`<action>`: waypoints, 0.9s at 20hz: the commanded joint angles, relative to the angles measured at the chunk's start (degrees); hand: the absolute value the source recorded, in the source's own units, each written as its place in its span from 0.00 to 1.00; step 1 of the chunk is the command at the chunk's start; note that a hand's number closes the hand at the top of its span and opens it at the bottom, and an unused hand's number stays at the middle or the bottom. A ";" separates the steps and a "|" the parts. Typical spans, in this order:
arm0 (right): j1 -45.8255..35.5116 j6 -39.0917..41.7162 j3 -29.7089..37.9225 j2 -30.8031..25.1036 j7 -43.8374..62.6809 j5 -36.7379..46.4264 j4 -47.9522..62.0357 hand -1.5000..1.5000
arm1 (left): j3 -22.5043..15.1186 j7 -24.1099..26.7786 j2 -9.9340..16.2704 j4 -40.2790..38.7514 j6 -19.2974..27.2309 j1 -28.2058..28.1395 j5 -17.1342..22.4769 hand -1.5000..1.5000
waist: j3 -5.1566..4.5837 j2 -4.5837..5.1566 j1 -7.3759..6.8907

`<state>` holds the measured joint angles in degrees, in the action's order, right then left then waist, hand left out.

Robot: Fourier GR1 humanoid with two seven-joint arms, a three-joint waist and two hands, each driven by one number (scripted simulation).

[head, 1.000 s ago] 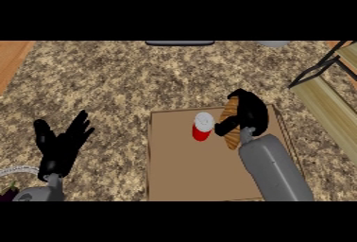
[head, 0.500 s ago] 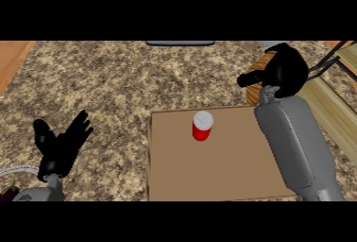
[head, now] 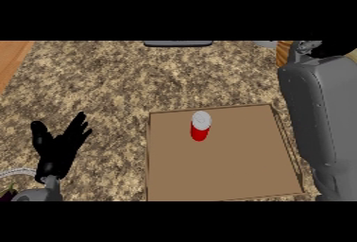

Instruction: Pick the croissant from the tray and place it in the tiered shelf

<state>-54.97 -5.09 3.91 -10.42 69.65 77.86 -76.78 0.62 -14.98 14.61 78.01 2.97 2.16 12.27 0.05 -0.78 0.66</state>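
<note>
A flat, square brown tray (head: 223, 165) with a thin raised rim lies on the speckled brown-and-beige stone surface (head: 125, 80), in the lower middle of the head view. On the tray, toward its far edge, stands a small red cylindrical can with a pale grey top (head: 200, 126), upright and apart from the tray's rim. The rest of the tray's floor shows bare brown.

The left robot hand (head: 59, 146) shows at the lower left, over the surface and well apart from the tray, its black fingers spread and pointing up, holding nothing. Its grey wrist enters from the bottom edge.

The right grey forearm (head: 320, 118) runs along the right side of the view, from the bottom edge up to the top right corner, passing beside the tray's right rim. The right robot hand itself lies at or beyond the upper edge; only a dark patch shows there, and I cannot tell whether its fingers are spread or curled. Just left of the forearm's upper end a small strip of orange-tan (head: 282, 53) shows; whether this is the croissant or part of the tiered shelf cannot be told. No croissant lies on the tray.

A dark grey flat object (head: 178, 43) sits at the top edge of the surface, and a strip of orange-brown wood (head: 10, 56) borders the upper left corner.
</note>
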 commanded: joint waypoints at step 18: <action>-10.48 23.87 22.49 -17.35 -4.32 1.61 -5.53 1.00 | 0.91 -2.36 0.48 2.01 -0.34 -2.04 -0.41 0.50 | -0.04 0.38 -0.17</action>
<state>-65.86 11.11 22.58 -24.16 62.19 81.72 -80.63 1.03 -16.34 14.40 79.38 2.93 1.91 11.73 0.08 -0.42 0.40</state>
